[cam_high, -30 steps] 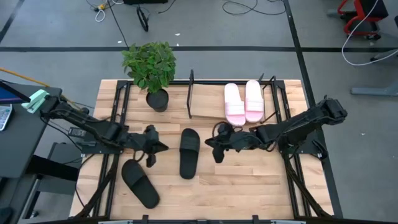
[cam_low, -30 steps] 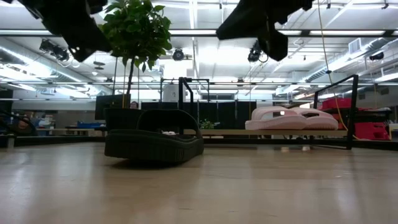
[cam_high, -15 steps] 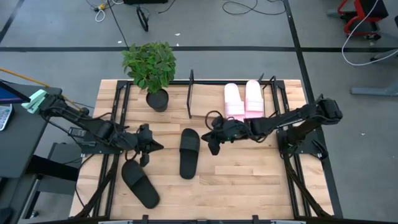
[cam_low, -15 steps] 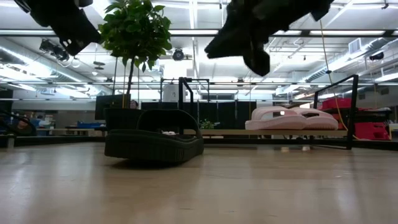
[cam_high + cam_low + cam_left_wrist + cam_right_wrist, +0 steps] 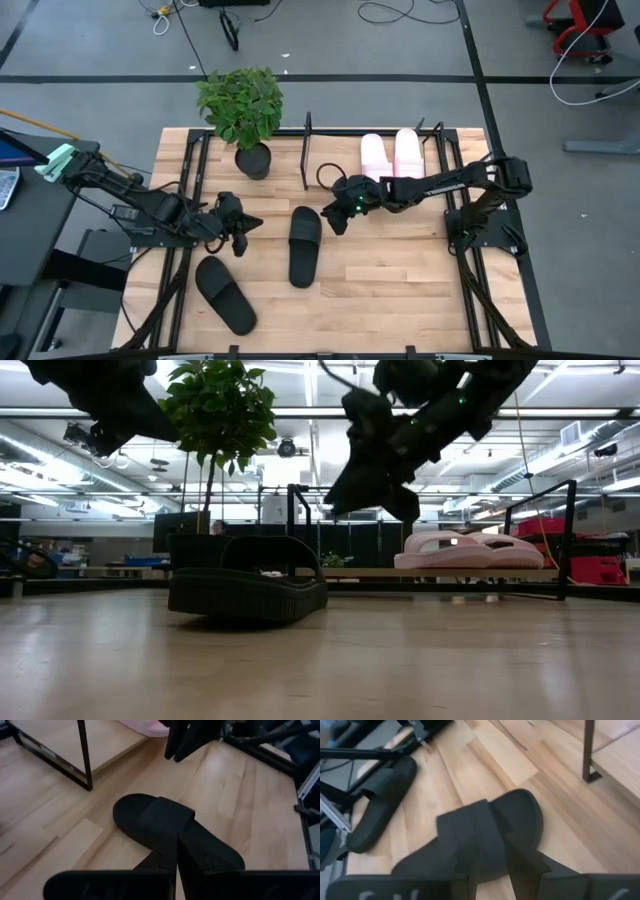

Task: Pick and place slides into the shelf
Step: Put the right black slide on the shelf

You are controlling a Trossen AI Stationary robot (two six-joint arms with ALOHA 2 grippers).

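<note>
A black slide [image 5: 304, 245] lies sole down on the middle of the table, seen also in the low view [image 5: 247, 595] and in both wrist views [image 5: 150, 817] [image 5: 470, 830]. A second black slide [image 5: 225, 295] lies nearer the near-left corner. Two pink slides [image 5: 376, 165] [image 5: 406, 160] rest side by side on the right part of the shelf [image 5: 335, 172]. My right gripper [image 5: 333, 220] hovers slightly open just right of the middle slide's far end [image 5: 490, 870]. My left gripper [image 5: 243, 228] hangs shut to that slide's left [image 5: 176, 857].
A potted plant [image 5: 242, 105] stands at the shelf's left end on the far-left part of the table. The shelf's black end frames [image 5: 307, 150] [image 5: 440, 150] rise beside the pink slides; its left part shows bare wood. Arm mounting rails run along both table sides.
My right gripper has moved toward the table's left and far edge and come down, from right of the middle black slide to just right of its far end. The slides have stayed where they were.
</note>
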